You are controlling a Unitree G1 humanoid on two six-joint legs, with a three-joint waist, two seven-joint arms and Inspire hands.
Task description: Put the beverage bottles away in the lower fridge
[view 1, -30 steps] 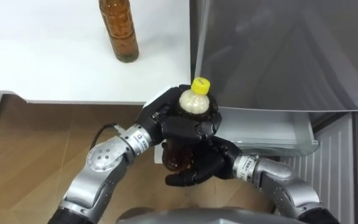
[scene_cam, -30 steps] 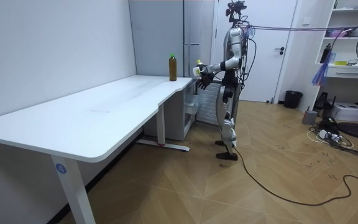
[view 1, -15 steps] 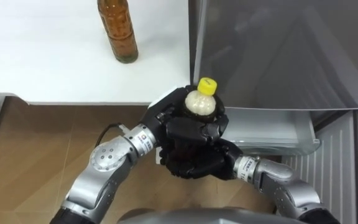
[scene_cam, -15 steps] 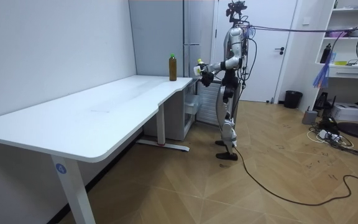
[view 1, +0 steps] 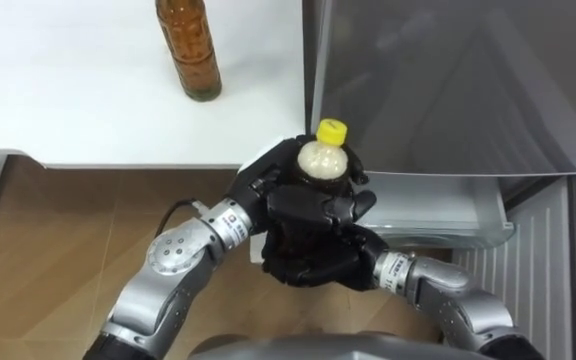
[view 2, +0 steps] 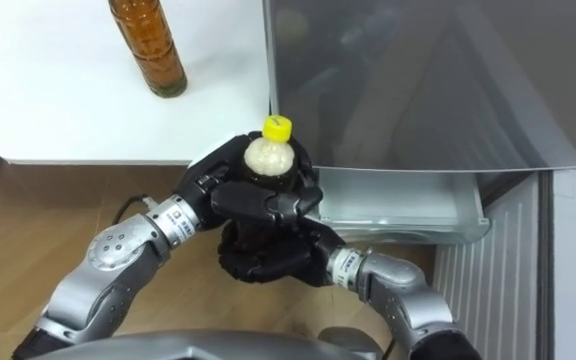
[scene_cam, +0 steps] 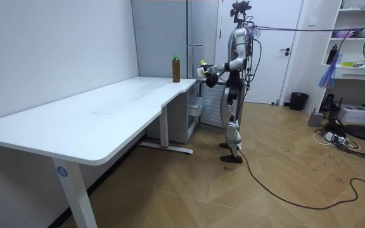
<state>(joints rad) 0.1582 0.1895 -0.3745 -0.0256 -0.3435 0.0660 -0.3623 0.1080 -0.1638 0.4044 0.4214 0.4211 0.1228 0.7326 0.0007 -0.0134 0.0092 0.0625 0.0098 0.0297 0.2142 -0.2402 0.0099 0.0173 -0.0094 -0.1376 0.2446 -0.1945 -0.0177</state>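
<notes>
A bottle with a yellow cap (view 1: 324, 157) and a dark drink is held upright in front of my chest, between both hands. My left hand (view 1: 273, 195) comes in from the left with its fingers curled round the bottle's upper body, just below the neck. From the lower right, my right hand (view 1: 313, 262) wraps the bottle's lower part and hides it. A second bottle of amber drink (view 1: 190, 50) stands on the white table (view 1: 68, 100), apart from both hands. In the room view I stand at the table's far end, by the grey fridge (scene_cam: 195, 38).
The grey fridge front (view 1: 448, 80) rises close on the right, with a pale shelf or drawer (view 1: 438, 208) jutting out below it. The table's edge lies just beyond my hands. Wooden floor (view 1: 58, 220) shows beneath.
My right hand, open under the bottle a second ago, has curled round its lower part. The bottle has shifted slightly to the right. My left hand keeps its hold.
</notes>
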